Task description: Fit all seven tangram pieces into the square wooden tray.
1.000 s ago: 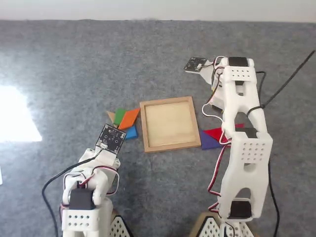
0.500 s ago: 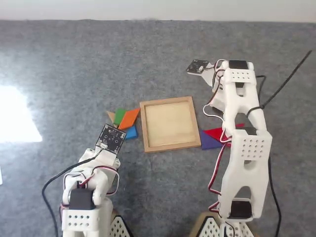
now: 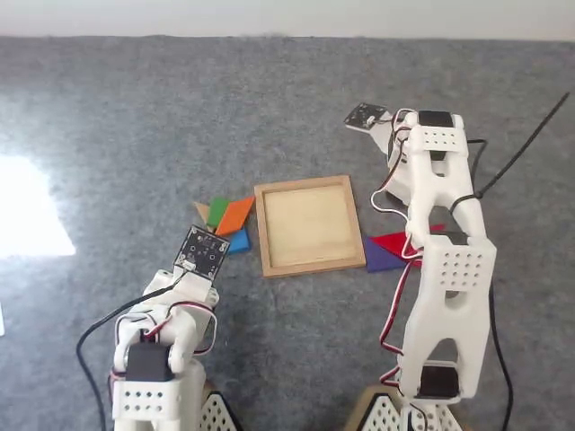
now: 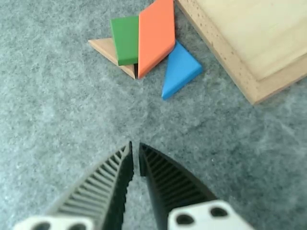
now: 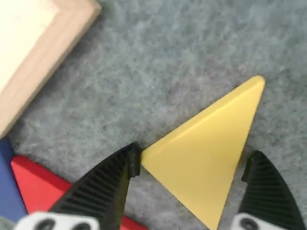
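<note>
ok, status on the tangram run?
Left gripper shut, empty, near blue triangle. Right gripper open, astride yellow triangle, not clamped. Wooden tray has no pieces yet. Nothing in the way.

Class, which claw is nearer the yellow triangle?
Right. The right claw straddles the yellow triangle, open; the left claw sits shut near the blue triangle, across the wooden tray.

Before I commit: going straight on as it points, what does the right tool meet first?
Probably the yellow triangle, lying between the open fingers of the right tool; remaining height is unclear.
</note>
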Tool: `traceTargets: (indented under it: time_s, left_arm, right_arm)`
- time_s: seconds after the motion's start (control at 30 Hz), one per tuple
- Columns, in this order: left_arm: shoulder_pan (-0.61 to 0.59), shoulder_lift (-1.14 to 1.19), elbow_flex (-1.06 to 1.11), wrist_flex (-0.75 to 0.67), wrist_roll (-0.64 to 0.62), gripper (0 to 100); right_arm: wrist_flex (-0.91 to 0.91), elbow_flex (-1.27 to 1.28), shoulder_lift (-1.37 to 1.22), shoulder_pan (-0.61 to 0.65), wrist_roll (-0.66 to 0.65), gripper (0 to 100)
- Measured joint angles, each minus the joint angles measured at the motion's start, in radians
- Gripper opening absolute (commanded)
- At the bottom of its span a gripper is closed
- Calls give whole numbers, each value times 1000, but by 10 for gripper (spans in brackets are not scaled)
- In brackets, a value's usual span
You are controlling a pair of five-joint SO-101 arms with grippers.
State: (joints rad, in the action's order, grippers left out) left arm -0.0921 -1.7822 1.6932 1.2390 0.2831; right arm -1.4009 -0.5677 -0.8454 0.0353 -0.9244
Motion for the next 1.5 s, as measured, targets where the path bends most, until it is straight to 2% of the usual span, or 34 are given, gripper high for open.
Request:
traceTargets:
  time_s: [0.63,0.83,1.17,1.5]
  left_arm:
    - [0,0,0,0,0,20]
    - [0,0,0,0,0,20]
    - [0,0,0,0,0,20]
    - [0,0,0,0,0,20]
  right_arm:
    - [-5,-28,-25,-5,40,274]
    - [-89,-25,46,14,44,274]
    - [-213,-25,232,132,97,274]
    - [-284,-25,321,384,63,274]
